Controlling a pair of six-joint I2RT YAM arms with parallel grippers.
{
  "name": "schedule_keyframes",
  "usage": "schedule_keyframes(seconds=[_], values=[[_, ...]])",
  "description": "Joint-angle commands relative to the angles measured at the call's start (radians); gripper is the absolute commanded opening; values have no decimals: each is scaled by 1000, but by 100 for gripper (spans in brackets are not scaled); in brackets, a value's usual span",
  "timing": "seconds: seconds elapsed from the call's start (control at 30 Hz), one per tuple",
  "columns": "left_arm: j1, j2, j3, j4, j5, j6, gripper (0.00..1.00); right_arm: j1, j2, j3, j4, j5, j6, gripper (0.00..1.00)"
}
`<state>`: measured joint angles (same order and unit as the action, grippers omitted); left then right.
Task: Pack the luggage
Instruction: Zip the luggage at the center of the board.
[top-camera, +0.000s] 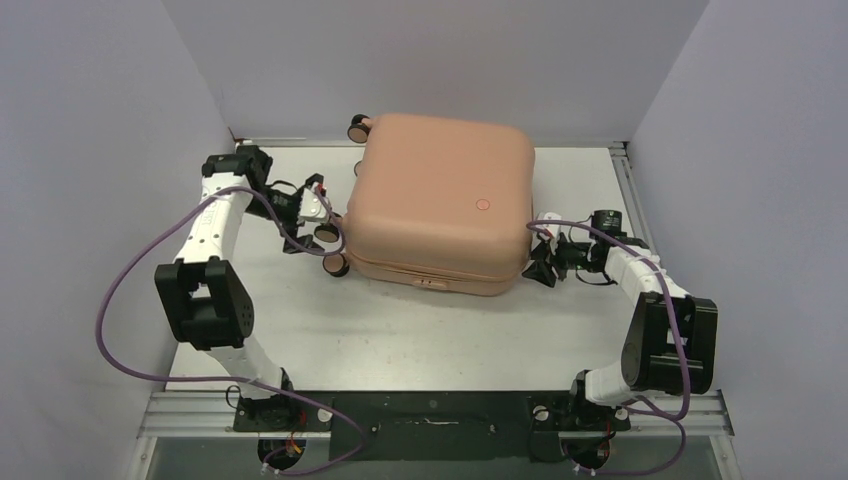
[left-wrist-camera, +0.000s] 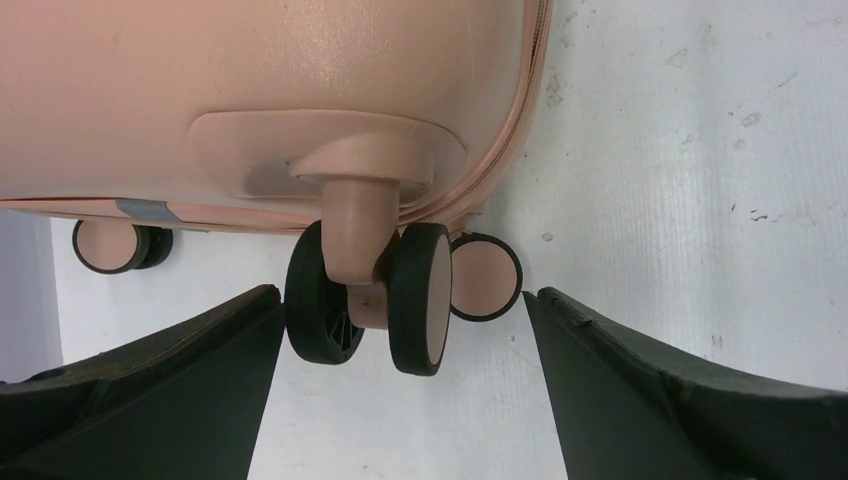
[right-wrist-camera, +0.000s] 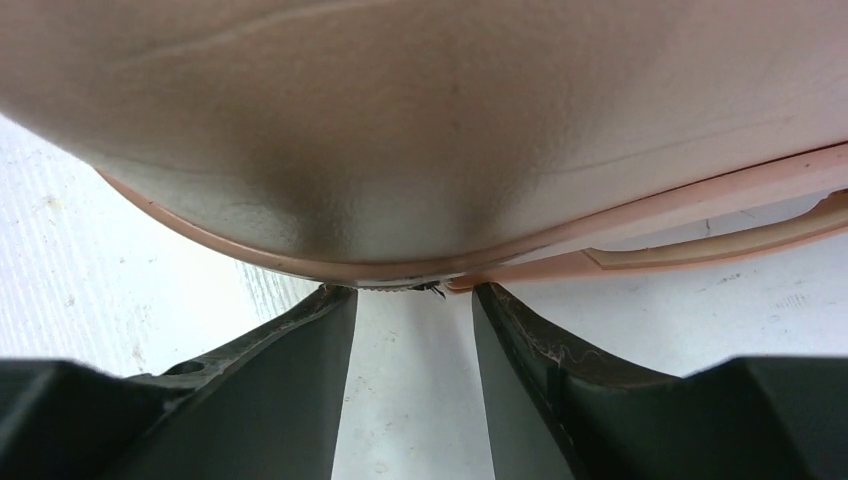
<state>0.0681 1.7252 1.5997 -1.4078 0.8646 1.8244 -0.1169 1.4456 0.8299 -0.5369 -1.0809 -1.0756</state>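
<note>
Top external view, reading outward from the arm bases: a stretch of bare bench (top-camera: 400, 340), then the luggage (top-camera: 440, 190) lying flat and lid up on the middle-to-far part of it, with one arm at each end.

The right gripper (right-wrist-camera: 412, 292) is nearest. Its jaws stand partly apart with their tips against the seam (right-wrist-camera: 300, 262) at a rounded corner, and a tiny dark tab (right-wrist-camera: 430, 290) sits between them. Nothing looks clamped. The likely failure is here: closing on that curved shell could make the jaws skid off the seam or miss the tab. A sideways push could then slide the whole case across the smooth bench.

Further out, the left gripper (left-wrist-camera: 400, 293) has its jaws spread wide on either side of a twin caster (left-wrist-camera: 365, 290) without touching it. That caster probably swivels, so gripping it would make a poor brace. If the case shifts left, the wheels would run into these fingers.

The case lies logo (top-camera: 483, 204) side up, with its wheel end pointing to the robot's left and its side handle (top-camera: 432, 283) facing the arm bases. It looks nearly square from above. I judge that its long axis runs left to right, skewed slightly.
</note>
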Motion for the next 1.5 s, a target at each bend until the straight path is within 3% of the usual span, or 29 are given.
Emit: schedule_keyframes(seconds=[0.0,0.3,0.5,1.13,1.33,1.37,1.47], values=[[-40,2,26,57,-14,-60,96,26,-33,18,52,-49,28,43],[-104,-16,-46,230,-92,-216,96,29,-27,22,44,-41,16,23],[-106,-17,-42,236,-143,-261,96,29,-32,20,3,-28,-45,12],[-106,-115,-111,519,-193,-545,96,29,-79,27,-54,-7,-76,5],[-106,-134,-173,543,-200,-502,97,31,-74,29,-53,-4,-70,5],[-106,-134,-180,543,-196,-498,96,31,-73,28,-53,-3,-70,5],[-106,-119,-175,509,-192,-482,56,31,-71,21,-53,-4,-74,5]])
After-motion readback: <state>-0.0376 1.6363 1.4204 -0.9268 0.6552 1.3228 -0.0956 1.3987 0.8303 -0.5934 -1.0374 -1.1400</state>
